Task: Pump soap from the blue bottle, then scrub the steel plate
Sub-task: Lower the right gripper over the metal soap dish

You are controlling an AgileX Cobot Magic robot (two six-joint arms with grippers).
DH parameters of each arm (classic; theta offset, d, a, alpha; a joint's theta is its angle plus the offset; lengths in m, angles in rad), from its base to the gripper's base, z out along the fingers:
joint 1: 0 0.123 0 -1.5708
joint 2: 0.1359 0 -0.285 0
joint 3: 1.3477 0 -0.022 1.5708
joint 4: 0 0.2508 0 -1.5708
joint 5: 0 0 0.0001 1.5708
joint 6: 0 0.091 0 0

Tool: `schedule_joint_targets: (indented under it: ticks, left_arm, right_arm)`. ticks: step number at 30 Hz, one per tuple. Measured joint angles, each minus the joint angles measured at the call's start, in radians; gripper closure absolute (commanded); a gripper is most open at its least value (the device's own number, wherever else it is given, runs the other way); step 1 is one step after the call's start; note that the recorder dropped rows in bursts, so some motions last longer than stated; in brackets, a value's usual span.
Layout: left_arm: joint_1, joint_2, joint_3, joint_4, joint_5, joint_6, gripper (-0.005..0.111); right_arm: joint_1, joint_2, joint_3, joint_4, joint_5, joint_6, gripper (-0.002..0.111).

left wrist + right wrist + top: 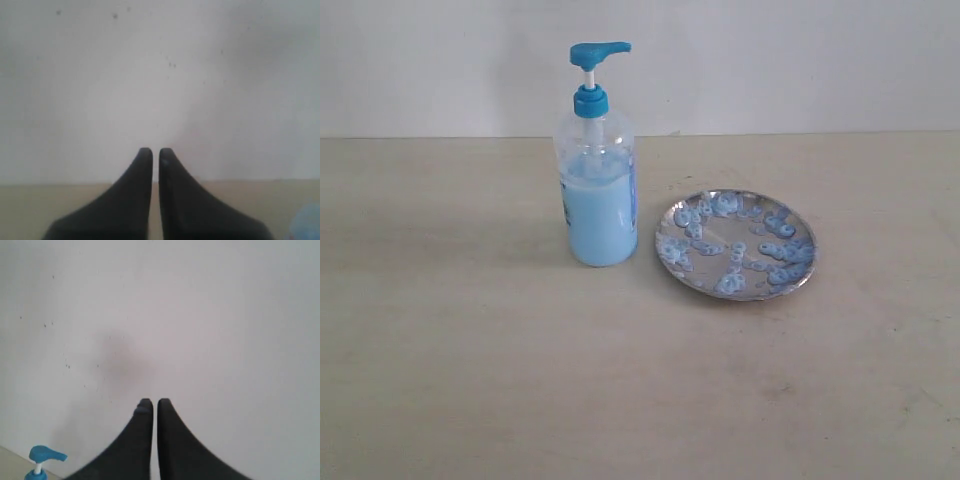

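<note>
The blue bottle (598, 190) stands upright mid-table, its blue pump head (599, 53) raised and pale blue soap (599, 225) filling its lower half. Just right of it lies the steel plate (736, 244), dotted with light-blue soap blobs (782, 249). Neither gripper shows in the exterior view. My left gripper (156, 151) is shut with nothing in it, aimed at the white wall above the table edge. My right gripper (152, 402) is also shut and empty, facing the wall; the pump head (46, 456) pokes in at that view's lower corner.
The beige table (470, 380) stretches wide around the bottle and plate. A white wall (800, 60) rises behind it. A blurred pale-blue patch (307, 225) sits at the corner of the left wrist view.
</note>
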Motion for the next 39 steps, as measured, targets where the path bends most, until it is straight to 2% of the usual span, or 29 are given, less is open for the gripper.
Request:
schedule_joint_targets:
  ticks: [4, 8, 11, 13, 15, 19, 22, 24, 27, 32, 37, 39]
  left_arm:
    - [0.0, -0.189, 0.255, 0.0, 0.0, -0.02, 0.103]
    - [0.0, -0.497, 0.479, 0.0, 0.0, -0.051, 0.103]
    - [0.0, -0.751, 0.6, 0.0, 0.0, -0.084, 0.103]
    - [0.0, -0.913, 0.663, 0.0, 0.0, -0.091, 0.103]
    - [0.0, -0.999, 0.706, 0.0, -0.005, -0.094, 0.103]
    - [0.0, -0.993, 0.765, 0.0, -0.017, -0.096, 0.103]
    - [0.0, -0.943, 0.815, 0.0, -0.021, -0.096, 0.103]
    - [0.0, -0.919, 0.838, 0.0, -0.021, -0.096, 0.103]
    - [0.0, -0.885, 0.844, 0.0, -0.023, -0.09, 0.103]
    - [0.0, -0.861, 0.844, 0.0, -0.024, -0.084, 0.103]
    - [0.0, -0.861, 0.844, 0.0, -0.026, -0.084, 0.103]
    - [0.0, -0.861, 0.844, 0.0, -0.026, -0.084, 0.103]
  right_arm:
    - [0.0, -0.032, -0.002, 0.0, 0.12, 0.0, 0.109]
    - [0.0, -0.017, -0.002, 0.0, 0.343, 0.0, 0.109]
    - [0.0, 0.009, -0.002, 0.0, 0.48, 0.0, 0.109]
    - [0.0, 0.031, -0.002, 0.0, 0.517, 0.0, 0.109]
    - [0.0, 0.056, -0.002, -0.002, 0.517, 0.0, 0.109]
    - [0.0, 0.15, -0.012, -0.015, 0.353, -0.01, 0.109]
    - [0.0, 0.331, -0.058, -0.012, 0.23, -0.002, 0.109]
    - [0.0, 0.514, -0.115, -0.002, 0.238, 0.012, 0.109]
    - [0.0, 0.812, -0.265, 0.035, 0.454, 0.029, 0.109]
    - [0.0, 1.105, -0.535, 0.138, 0.894, -0.008, 0.109]
    - [0.0, 1.213, -0.698, 0.306, 0.865, -0.143, 0.109]
    - [0.0, 1.278, -0.74, 0.452, 0.947, -0.274, 0.109]
